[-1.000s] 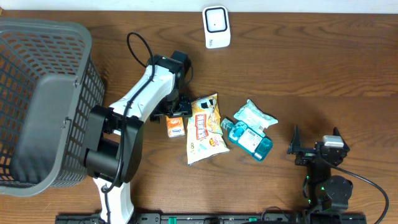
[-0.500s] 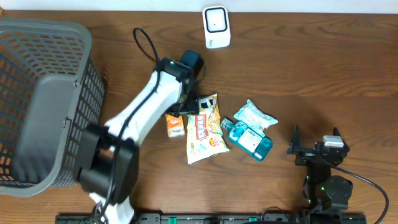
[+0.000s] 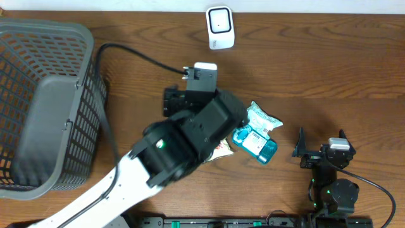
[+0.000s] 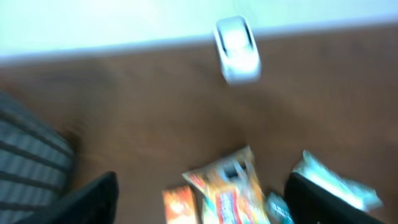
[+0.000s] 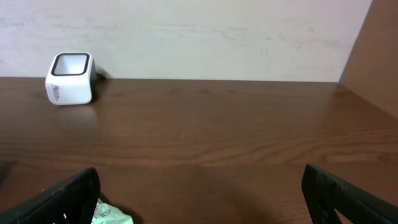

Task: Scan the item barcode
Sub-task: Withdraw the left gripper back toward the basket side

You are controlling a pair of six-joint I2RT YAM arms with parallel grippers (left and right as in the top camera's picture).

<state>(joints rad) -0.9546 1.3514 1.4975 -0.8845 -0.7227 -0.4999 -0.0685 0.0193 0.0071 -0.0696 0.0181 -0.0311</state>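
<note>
The white barcode scanner (image 3: 220, 26) stands at the table's far edge, also seen in the left wrist view (image 4: 236, 40) and the right wrist view (image 5: 69, 78). In the blurred left wrist view an orange-yellow snack bag (image 4: 227, 193) and a small orange box (image 4: 177, 206) lie on the table below my left gripper (image 4: 202, 205), which is open, raised and holding nothing. A teal item (image 3: 256, 142) and a pale green packet (image 3: 262, 117) lie right of them. My right gripper (image 5: 202, 199) rests open near the front right, empty.
A large grey mesh basket (image 3: 44, 107) fills the left side. My raised left arm (image 3: 190, 133) covers the snack bag and orange box from overhead. Its black cable (image 3: 139, 57) loops over the wood. A wall runs behind the scanner.
My left arm has lifted off the items and swung up toward the overhead camera, now hiding the snack bag and orange box there. The right arm has not moved.
</note>
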